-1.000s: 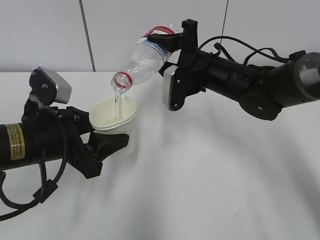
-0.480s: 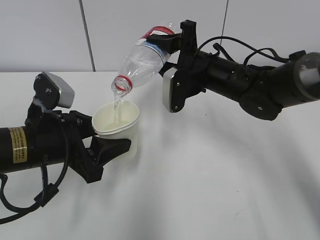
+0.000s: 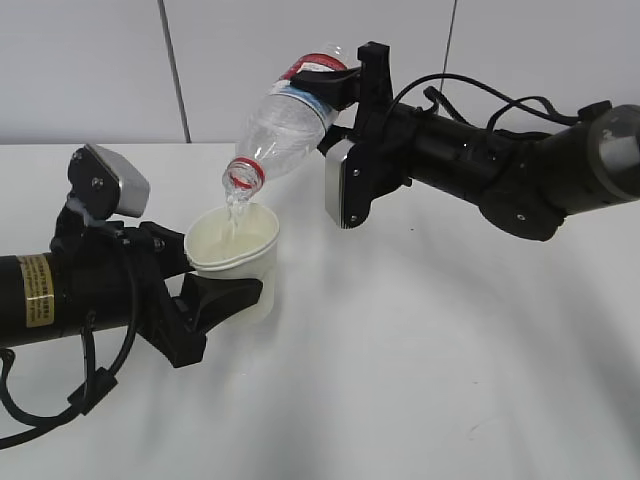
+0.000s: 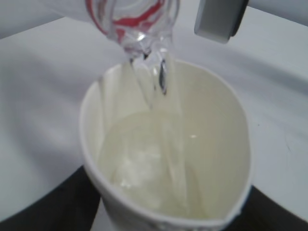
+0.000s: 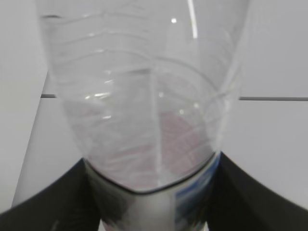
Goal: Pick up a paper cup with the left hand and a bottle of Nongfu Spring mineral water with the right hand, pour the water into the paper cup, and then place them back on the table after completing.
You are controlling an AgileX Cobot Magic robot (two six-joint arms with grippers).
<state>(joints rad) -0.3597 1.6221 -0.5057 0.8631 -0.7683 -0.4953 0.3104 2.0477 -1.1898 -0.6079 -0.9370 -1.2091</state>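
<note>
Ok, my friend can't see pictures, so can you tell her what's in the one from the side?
A clear plastic bottle, tipped mouth-down by the right hand, pours a thin stream of water into a pale paper cup. The left hand holds the cup just above the white table.

cup (image 3: 234,252): cream paper, upright in my left gripper (image 3: 215,290), rim pinched oval, partly filled | bottle (image 3: 283,122): clear plastic, red neck ring, tilted mouth-down over cup in my right gripper (image 3: 345,85) | water (image 4: 155,91): thin clear stream falling from mouth into cup
</note>
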